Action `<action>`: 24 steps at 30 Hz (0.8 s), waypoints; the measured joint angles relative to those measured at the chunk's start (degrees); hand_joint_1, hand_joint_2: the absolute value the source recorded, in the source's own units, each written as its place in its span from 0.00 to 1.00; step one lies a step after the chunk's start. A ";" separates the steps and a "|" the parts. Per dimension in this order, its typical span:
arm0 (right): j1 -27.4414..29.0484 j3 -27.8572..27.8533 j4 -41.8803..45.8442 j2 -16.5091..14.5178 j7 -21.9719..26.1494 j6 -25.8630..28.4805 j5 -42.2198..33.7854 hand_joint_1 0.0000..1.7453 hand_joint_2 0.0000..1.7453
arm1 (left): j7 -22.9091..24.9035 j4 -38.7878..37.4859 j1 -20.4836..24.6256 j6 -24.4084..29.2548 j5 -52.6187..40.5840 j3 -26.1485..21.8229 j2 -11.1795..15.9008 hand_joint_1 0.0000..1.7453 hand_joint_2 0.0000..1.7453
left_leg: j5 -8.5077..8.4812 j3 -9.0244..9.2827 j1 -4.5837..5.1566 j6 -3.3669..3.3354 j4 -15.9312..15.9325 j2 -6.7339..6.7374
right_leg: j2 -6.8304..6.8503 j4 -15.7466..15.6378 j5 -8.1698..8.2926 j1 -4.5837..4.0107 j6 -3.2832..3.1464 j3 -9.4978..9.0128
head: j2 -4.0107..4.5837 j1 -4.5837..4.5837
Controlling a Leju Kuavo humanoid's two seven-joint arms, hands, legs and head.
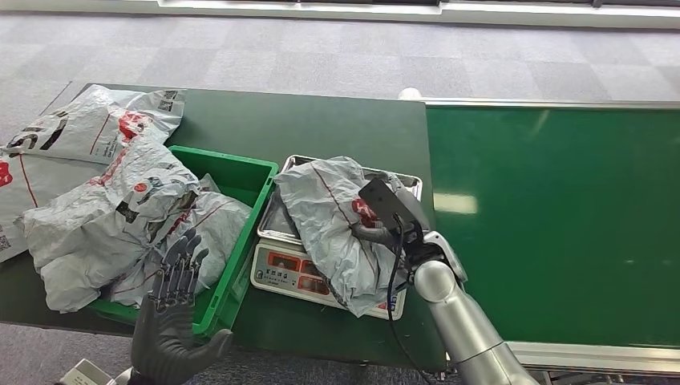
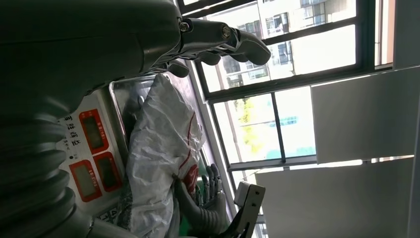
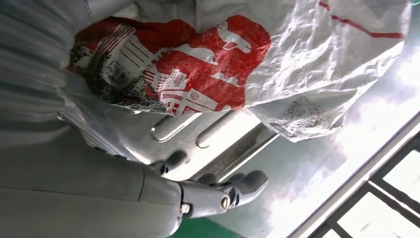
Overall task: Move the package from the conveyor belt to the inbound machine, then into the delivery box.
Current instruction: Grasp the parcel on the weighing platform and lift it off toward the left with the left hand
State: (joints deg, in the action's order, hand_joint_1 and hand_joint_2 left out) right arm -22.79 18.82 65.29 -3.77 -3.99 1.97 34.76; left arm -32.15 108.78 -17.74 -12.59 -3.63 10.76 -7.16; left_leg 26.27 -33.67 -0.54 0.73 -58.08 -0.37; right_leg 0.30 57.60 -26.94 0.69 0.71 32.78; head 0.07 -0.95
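My right hand (image 1: pixel 383 233) rests against the grey package (image 1: pixel 341 228), which lies crumpled on the steel tray of the scale (image 1: pixel 301 271), well clear of the green conveyor belt (image 1: pixel 553 216) to its right. From the head view I cannot tell whether the fingers actually clutch the plastic; at the right wrist, the fingers (image 3: pixel 237 186) show slack beside the tray's raised ribs, with the package's red print just above them, so I judge the hold unsettled. My left hand (image 1: pixel 172 309) hovers with fingers spread and nothing in it, near the front edge of the green bin (image 1: pixel 248 188), already heaped with other grey packages (image 1: pixel 112 220).

The step in hand, as I read it, is the release of the package onto the scale. To do it well I should keep my fingers open and draw the hand away gently, leaving the package on the scale, since the bag could slide off.
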 joint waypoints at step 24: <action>20.92 -11.87 29.27 -0.65 26.67 17.28 -10.46 0.00 1.00 | 9.64 -3.46 16.17 19.39 -29.16 3.81 -1.62 0.00 1.00 | 0.04 -0.07 0.01 -0.02 -0.09 -0.33 | 0.31 -0.05 -0.03 0.04 0.03 0.04 | 0.00 0.00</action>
State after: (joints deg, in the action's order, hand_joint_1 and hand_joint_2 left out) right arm -1.87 6.96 94.56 -4.41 22.68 19.25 24.30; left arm -22.51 105.32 -1.57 6.80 -32.79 14.57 -8.78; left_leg 26.31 -33.74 -0.52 0.70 -58.17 -0.70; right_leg 0.61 57.55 -26.97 0.72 0.74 32.82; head 0.07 -0.95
